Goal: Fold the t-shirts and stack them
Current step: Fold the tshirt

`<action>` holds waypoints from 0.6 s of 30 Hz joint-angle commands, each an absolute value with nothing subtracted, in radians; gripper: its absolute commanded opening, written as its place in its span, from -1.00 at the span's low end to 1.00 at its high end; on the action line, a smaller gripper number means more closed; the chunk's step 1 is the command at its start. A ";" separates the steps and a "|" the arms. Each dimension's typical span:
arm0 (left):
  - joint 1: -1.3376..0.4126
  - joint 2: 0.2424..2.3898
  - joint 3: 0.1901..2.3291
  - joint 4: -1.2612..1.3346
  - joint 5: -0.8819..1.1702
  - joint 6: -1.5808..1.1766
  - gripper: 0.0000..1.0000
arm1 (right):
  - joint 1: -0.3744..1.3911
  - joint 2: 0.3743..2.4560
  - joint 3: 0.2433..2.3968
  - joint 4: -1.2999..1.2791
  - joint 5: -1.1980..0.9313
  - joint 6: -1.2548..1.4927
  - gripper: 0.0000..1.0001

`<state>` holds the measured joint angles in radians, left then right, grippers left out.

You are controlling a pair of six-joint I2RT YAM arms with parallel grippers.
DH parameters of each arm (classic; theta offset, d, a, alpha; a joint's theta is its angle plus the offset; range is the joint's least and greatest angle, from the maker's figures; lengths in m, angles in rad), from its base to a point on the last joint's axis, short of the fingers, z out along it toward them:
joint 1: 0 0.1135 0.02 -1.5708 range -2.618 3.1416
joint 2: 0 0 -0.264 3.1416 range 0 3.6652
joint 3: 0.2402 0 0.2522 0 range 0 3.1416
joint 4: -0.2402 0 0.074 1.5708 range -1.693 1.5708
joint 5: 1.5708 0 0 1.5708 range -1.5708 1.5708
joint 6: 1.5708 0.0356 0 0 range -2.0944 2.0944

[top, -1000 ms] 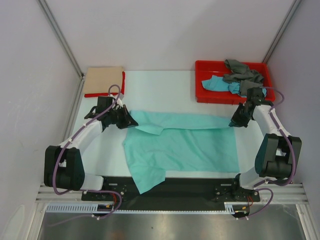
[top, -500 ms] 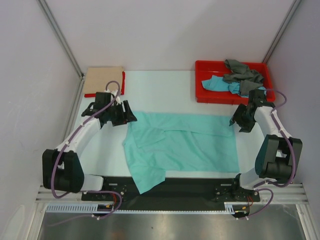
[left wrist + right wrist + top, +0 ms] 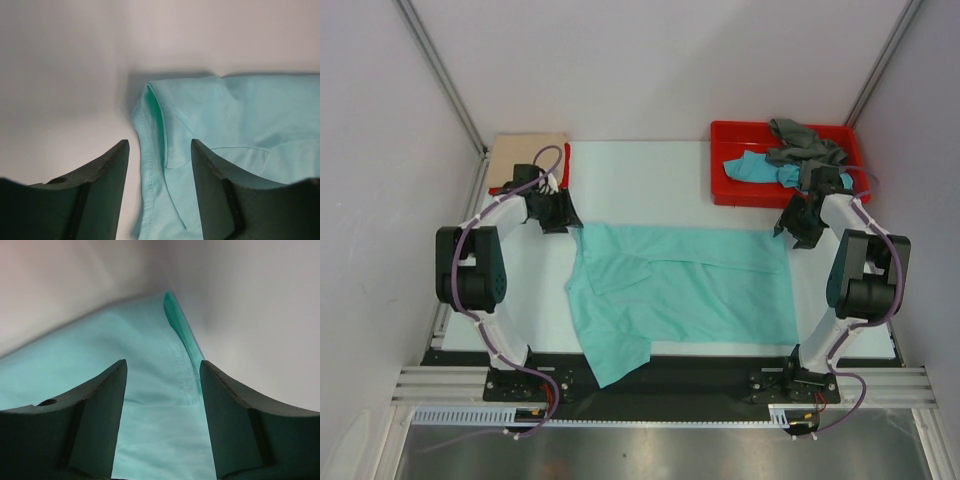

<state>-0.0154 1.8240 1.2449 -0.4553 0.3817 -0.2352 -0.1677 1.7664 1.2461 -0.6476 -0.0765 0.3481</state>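
A mint-green t-shirt (image 3: 690, 290) lies spread on the white table, one sleeve hanging over the near edge. My left gripper (image 3: 567, 215) is open just off the shirt's far left corner. In the left wrist view the left gripper (image 3: 160, 152) has the shirt's hemmed corner (image 3: 165, 130) lying flat below its parted fingers. My right gripper (image 3: 787, 226) is open at the far right corner. The right wrist view shows the right gripper (image 3: 162, 372) above the shirt's edge (image 3: 175, 355), gripping nothing. A folded beige t-shirt (image 3: 525, 160) rests on a red one (image 3: 566, 166) at the back left.
A red plastic tray (image 3: 730, 190) at the back right holds a crumpled grey t-shirt (image 3: 800, 140) and a turquoise-blue one (image 3: 755, 168). Slanted frame posts stand at both back corners. The arm bases sit on a black strip at the near edge.
Both grippers have opened and let go of the mint-green shirt's far edge, which now lies flat. Both arms have drawn back toward the far side.
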 commanded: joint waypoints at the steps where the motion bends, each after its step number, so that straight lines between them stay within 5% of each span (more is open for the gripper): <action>1: -0.011 1.839 1.293 -0.433 0.463 -0.232 0.19 | -0.170 1.801 1.308 -0.611 -0.083 0.318 0.30; 7: -0.005 1.870 1.279 -0.436 0.543 -0.239 0.25 | -0.170 1.821 1.330 -0.658 -0.092 0.287 0.19; 11: -0.005 1.867 1.284 -0.430 0.574 -0.265 0.09 | -0.170 1.821 1.333 -0.693 -0.132 0.302 -0.20; 18: -0.005 1.933 1.384 -0.492 0.586 -0.282 -0.07 | -0.172 1.805 1.287 -0.679 -0.126 0.305 -0.10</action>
